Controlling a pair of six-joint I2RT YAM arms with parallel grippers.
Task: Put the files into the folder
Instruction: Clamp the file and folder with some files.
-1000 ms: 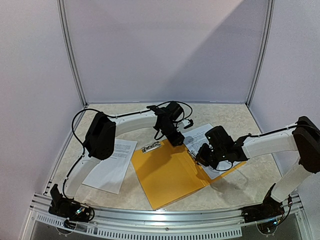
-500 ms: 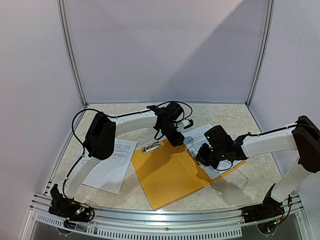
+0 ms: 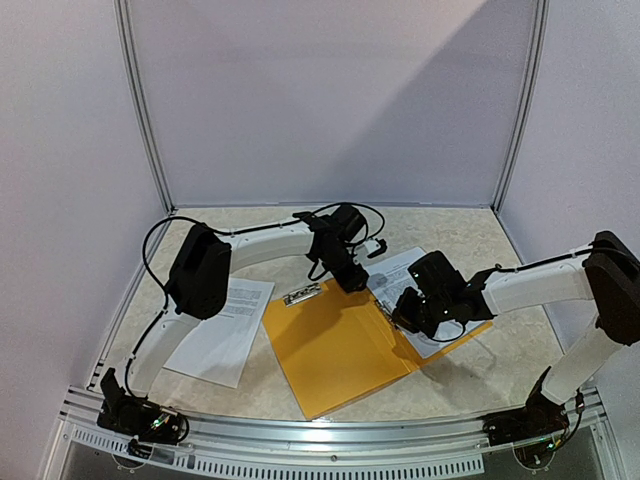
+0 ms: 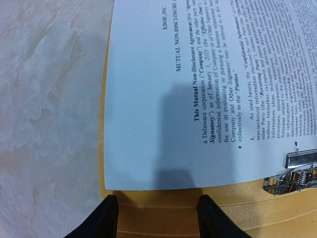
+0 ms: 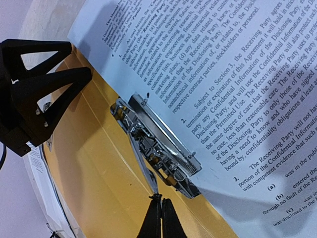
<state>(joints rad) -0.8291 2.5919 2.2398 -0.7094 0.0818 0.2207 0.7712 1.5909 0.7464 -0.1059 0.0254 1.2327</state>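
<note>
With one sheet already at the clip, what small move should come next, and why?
Probably the right pincer, shut beside the metal clip, should press its lever: the sheet lies against the clip inside the open folder, while the left pincer hangs open at the folder's edge.

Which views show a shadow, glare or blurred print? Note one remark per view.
Top external: a broad diagonal shadow crosses the back wall. Left wrist: a dark shadow falls on the sheet above the open left claw, and its far print blurs. Right wrist: the metal clip glints, with print sharp nearby; the right claw is shut.
</note>
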